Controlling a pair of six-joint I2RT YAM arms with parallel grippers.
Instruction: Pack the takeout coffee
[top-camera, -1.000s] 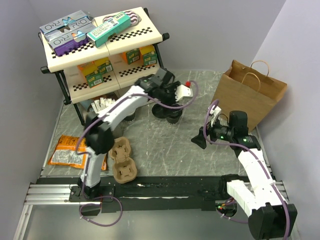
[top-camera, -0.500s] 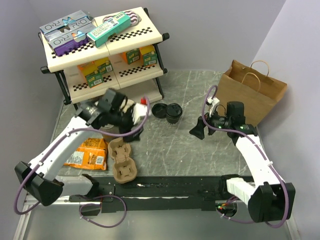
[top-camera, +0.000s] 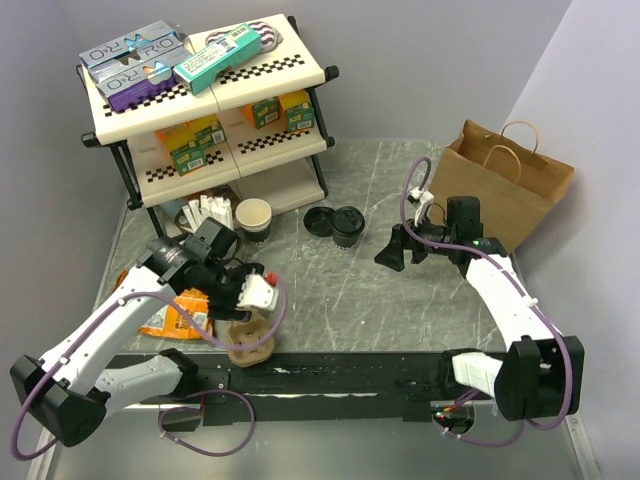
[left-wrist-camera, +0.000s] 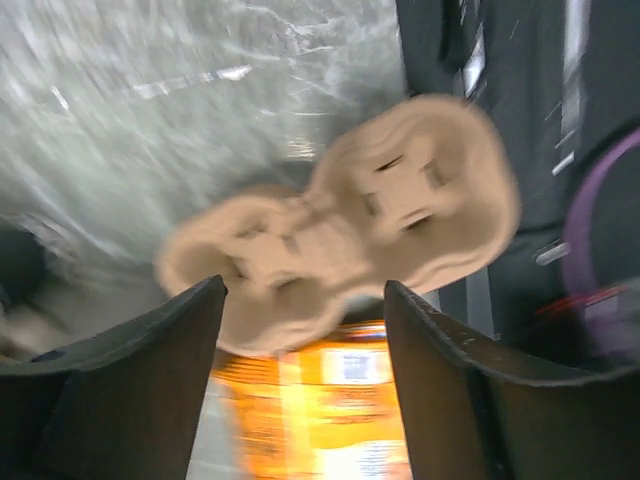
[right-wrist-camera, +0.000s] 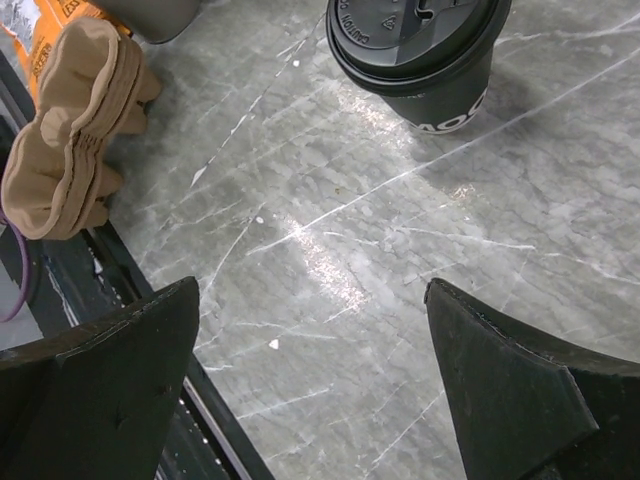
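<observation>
Left gripper (left-wrist-camera: 302, 300) hangs with fingers apart over the pulp cup carrier (left-wrist-camera: 340, 225) — right gripper (right-wrist-camera: 310, 290), spread wide too, faces the black-lidded coffee cup (right-wrist-camera: 425, 55).

Cup carrier (left-wrist-camera: 340, 240) blurred; takeout coffee (right-wrist-camera: 420, 45) lid cut by top edge

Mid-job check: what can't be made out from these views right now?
- Left wrist view: motion blur. Whether the left pincer touches the cup carrier cannot be told, and the print on the orange packet is unreadable.
- Right wrist view: the lidded cup is cut by the top edge, and its lettering only partly shows.
- Top view: the inside of the paper bag is hidden by its own wall.
</observation>
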